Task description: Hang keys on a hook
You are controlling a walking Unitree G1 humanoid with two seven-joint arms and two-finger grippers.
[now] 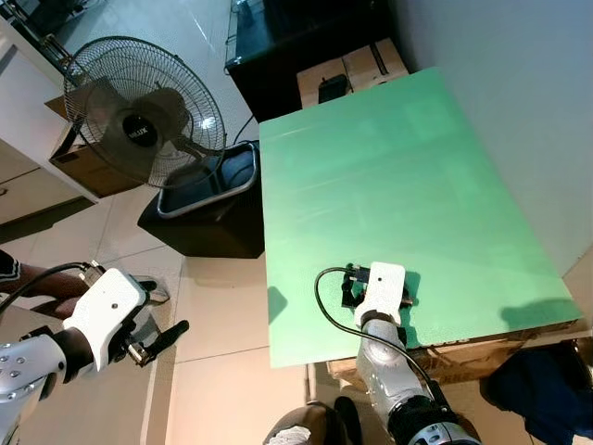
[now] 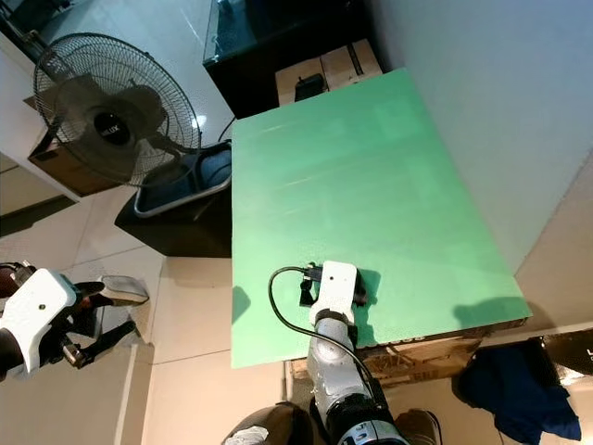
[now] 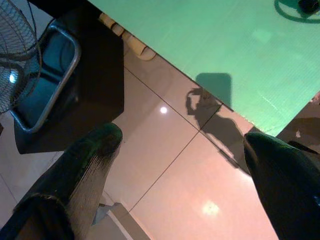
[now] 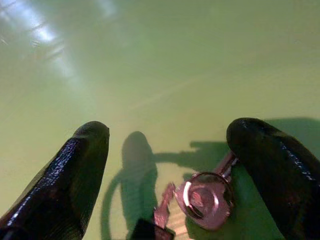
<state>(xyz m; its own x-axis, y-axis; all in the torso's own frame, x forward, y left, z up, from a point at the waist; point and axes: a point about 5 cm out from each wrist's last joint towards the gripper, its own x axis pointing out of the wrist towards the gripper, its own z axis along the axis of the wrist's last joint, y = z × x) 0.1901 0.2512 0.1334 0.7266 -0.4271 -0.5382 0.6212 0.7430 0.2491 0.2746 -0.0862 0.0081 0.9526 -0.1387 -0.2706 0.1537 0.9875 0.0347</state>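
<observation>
Two black fingers [image 4: 65, 185] of the right gripper [image 4: 175, 165] stand spread wide apart just above the green table [image 1: 389, 185], near its front edge toward the left corner. Between them, closer to one finger, lie the keys [image 4: 202, 197]: a shiny ring with a round tag and a small key, flat on the green top and not gripped. From the head views the right gripper's white wrist housing sits over that spot, its black cable looping beside it. Off the table's left edge stands a large pedestal fan [image 1: 139, 111], with a dark box [image 1: 208, 218] holding a tray below it. High over the tiled floor [image 3: 170, 165] hangs the left gripper [image 3: 182, 150], its fingers parted and empty.
</observation>
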